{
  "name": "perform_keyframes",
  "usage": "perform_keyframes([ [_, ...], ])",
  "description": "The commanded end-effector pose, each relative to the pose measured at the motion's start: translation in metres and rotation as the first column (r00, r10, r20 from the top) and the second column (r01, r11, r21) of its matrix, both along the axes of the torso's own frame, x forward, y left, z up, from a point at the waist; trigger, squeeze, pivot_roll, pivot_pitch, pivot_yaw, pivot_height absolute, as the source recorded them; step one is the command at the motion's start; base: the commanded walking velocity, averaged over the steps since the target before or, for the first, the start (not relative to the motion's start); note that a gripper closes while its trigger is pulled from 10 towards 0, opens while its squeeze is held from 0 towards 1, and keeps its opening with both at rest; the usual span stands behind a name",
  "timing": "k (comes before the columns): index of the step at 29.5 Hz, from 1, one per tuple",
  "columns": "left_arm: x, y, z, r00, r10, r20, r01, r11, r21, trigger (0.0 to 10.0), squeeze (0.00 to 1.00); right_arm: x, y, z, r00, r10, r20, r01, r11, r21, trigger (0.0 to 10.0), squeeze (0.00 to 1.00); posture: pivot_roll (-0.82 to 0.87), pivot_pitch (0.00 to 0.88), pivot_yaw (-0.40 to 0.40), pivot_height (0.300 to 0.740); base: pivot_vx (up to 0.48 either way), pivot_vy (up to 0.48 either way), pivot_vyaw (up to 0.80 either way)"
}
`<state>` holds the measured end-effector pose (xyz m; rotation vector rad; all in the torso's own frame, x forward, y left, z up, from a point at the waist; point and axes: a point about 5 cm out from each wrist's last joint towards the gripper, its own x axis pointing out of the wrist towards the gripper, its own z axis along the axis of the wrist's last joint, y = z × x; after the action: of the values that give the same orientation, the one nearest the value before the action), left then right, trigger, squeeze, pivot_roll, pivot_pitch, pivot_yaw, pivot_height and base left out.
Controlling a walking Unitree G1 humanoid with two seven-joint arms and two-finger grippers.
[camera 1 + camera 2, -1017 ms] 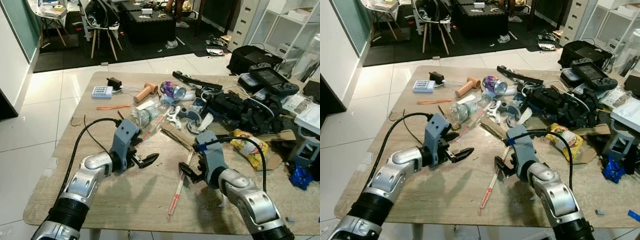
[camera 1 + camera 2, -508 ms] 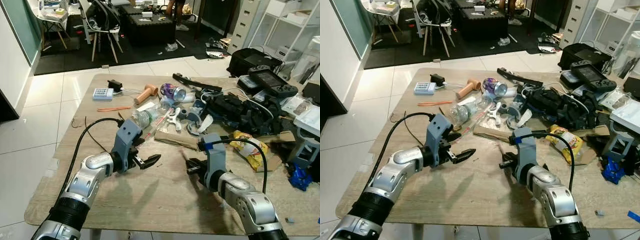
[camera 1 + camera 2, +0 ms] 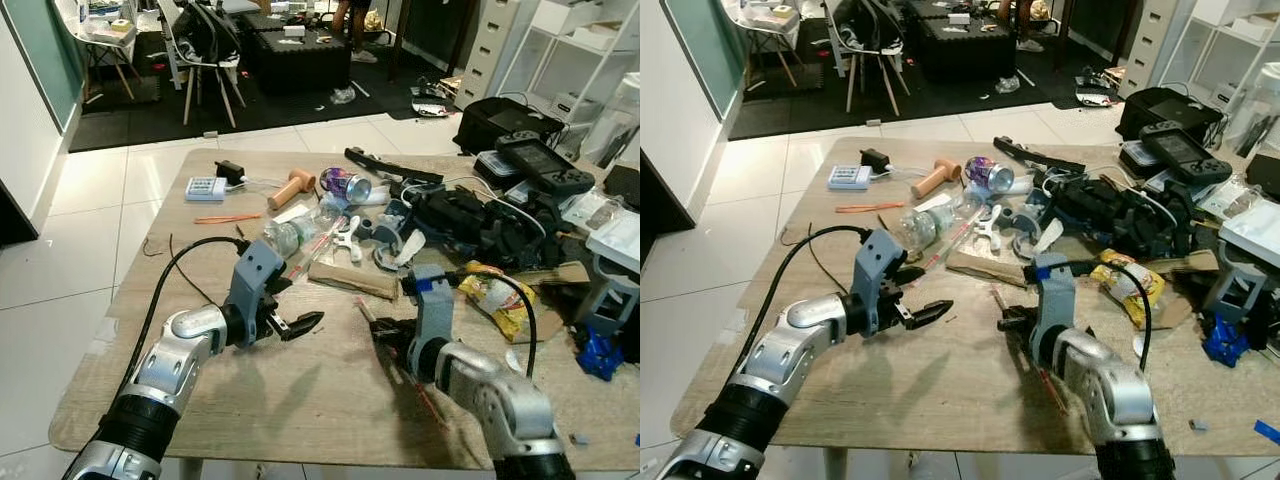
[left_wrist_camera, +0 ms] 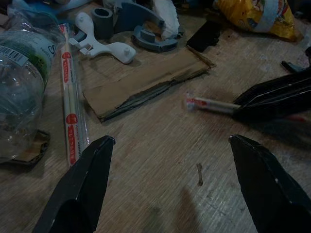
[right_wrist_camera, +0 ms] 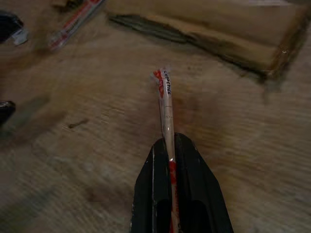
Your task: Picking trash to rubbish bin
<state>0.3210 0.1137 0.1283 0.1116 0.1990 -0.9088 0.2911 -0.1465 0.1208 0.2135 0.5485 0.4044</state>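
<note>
Over table, right gripper fingers pinch chopstick packet.

At the frame's top you see a chair; a black case sits upper right on the floor.

cluttered table, two end effectors above
</note>
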Motion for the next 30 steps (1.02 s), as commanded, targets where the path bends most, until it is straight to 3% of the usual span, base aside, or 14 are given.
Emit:
perform_keyframes([
  [1,0.001,0.002,-0.001,1.0,0.015,-0.011,-0.015,1.0,-0.007,10.0,1.0,0.001,0.002,0.007,1.0,0.004,0.025,-0.005,0.999,0.043,0.0,0.0,-0.1,0.061,0.027,0.74,0.0,0.0,0.0],
  [6,0.004,0.002,0.006,1.0,0.03,-0.006,-0.03,0.998,-0.054,10.0,1.0,0.015,0.009,0.075,0.963,0.019,0.268,-0.092,0.96,0.265,0.0,0.0,-0.1,0.065,0.026,0.74,0.0,0.0,0.0],
  [9,0.006,0.002,0.011,0.999,0.044,0.004,-0.043,0.996,-0.076,10.0,1.0,0.016,0.01,0.099,0.93,0.035,0.366,-0.143,0.952,0.272,0.0,0.0,-0.1,0.066,0.026,0.74,0.0,0.0,0.0],
  [10,0.007,0.003,0.015,0.998,0.063,0.018,-0.061,0.994,-0.094,10.0,1.0,0.016,0.011,0.106,0.918,0.041,0.395,-0.153,0.954,0.257,0.8,0.0,-0.1,0.069,0.027,0.74,0.0,0.0,0.0],
  [12,0.007,0.003,0.015,0.998,0.063,0.018,-0.061,0.994,-0.094,10.0,1.0,0.016,0.011,0.106,0.918,0.041,0.395,-0.153,0.954,0.257,0.8,0.0,-0.1,0.069,0.027,0.74,0.0,0.0,0.0],
  [13,0.01,0.004,0.02,0.994,0.106,0.032,-0.101,0.987,-0.125,10.0,1.0,0.016,0.011,0.113,0.9,0.038,0.435,-0.154,0.96,0.234,4.0,0.0,-0.1,0.071,0.027,0.74,0.0,0.0,0.0],
  [14,0.014,0.007,0.027,0.985,0.168,0.048,-0.158,0.974,-0.162,10.0,1.0,0.017,0.011,0.119,0.882,0.034,0.47,-0.148,0.967,0.209,9.5,0.0,-0.1,0.07,0.023,0.74,0.0,0.0,0.0],
  [15,0.014,0.007,0.027,0.985,0.168,0.048,-0.158,0.974,-0.162,10.0,1.0,0.017,0.011,0.119,0.882,0.034,0.47,-0.148,0.967,0.209,9.5,0.0,-0.1,0.07,0.023,0.74,0.0,0.0,0.0],
  [18,0.025,0.019,0.043,0.924,0.357,0.137,-0.33,0.926,-0.184,10.0,0.98,0.022,0.006,0.13,0.788,0.005,0.616,-0.01,1.0,0.005,10.0,0.0,-0.1,0.071,0.018,0.74,0.0,0.0,0.0],
  [20,0.023,0.02,0.056,0.9,0.404,0.163,-0.348,0.892,-0.29,10.0,0.83,0.028,0.001,0.123,0.768,-0.003,0.64,0.096,0.989,-0.112,10.0,0.0,-0.1,0.07,0.009,0.74,0.0,0.0,0.0],
  [23,0.017,0.02,0.065,0.899,0.405,0.168,-0.318,0.865,-0.388,10.0,0.84,0.031,-0.001,0.119,0.75,-0.013,0.662,0.153,0.976,-0.155,10.0,0.0,-0.1,0.071,0.003,0.74,0.0,0.0,0.0],
  [27,0.01,0.021,0.06,0.902,0.404,0.155,-0.317,0.86,-0.399,10.0,0.82,0.031,-0.001,0.117,0.715,-0.001,0.699,0.208,0.955,-0.212,10.0,0.0,-0.1,0.074,-0.005,0.74,0.0,0.0,0.0],
  [29,0.007,0.028,0.055,0.852,0.499,0.159,-0.413,0.827,-0.381,10.0,0.57,0.03,-0.003,0.116,0.676,-0.008,0.737,0.26,0.939,-0.228,10.0,0.0,-0.09,0.079,-0.012,0.74,0.0,0.0,-0.23],
  [30,0.007,0.031,0.053,0.817,0.548,0.177,-0.465,0.809,-0.359,10.0,0.52,0.029,-0.005,0.113,0.675,-0.03,0.737,0.273,0.938,-0.212,10.0,0.0,-0.09,0.078,-0.016,0.74,0.0,0.0,-0.8],
])
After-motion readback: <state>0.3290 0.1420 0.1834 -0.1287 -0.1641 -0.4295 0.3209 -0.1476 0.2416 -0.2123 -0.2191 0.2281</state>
